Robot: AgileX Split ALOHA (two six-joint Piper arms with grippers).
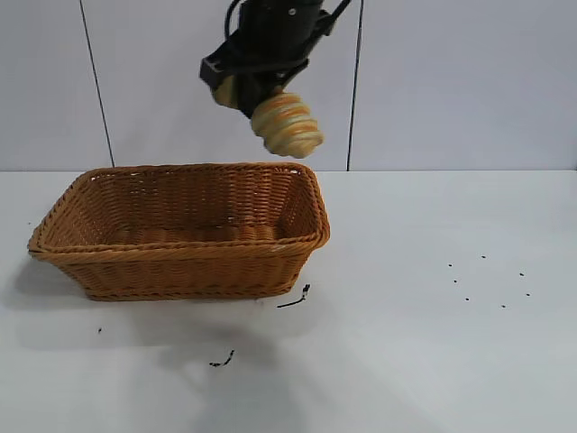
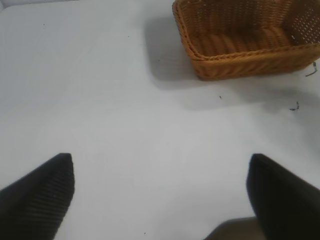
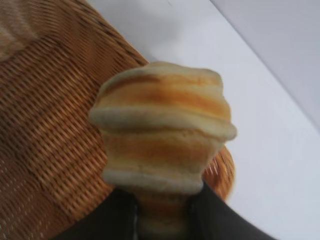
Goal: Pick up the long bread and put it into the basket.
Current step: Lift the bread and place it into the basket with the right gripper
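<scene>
Long bread (image 3: 162, 135) pinched in the right claw (image 1: 257, 95), arm cut off, above basket (image 1: 180, 262).

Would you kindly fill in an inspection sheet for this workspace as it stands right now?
Surface: white table, bare apart from the items below.
Job's things: long bread held in the air above the right end of the basket; nothing seen inside the basket.
Clutter: small dark scraps in front of the basket and dark specks to the right.
Grippers: right gripper shut on the long bread, above the basket's far right corner; left gripper open, high over bare table, away from the basket.
Cables: black cables on the right arm.
Surroundings: pale wall panels with dark seams.
</scene>
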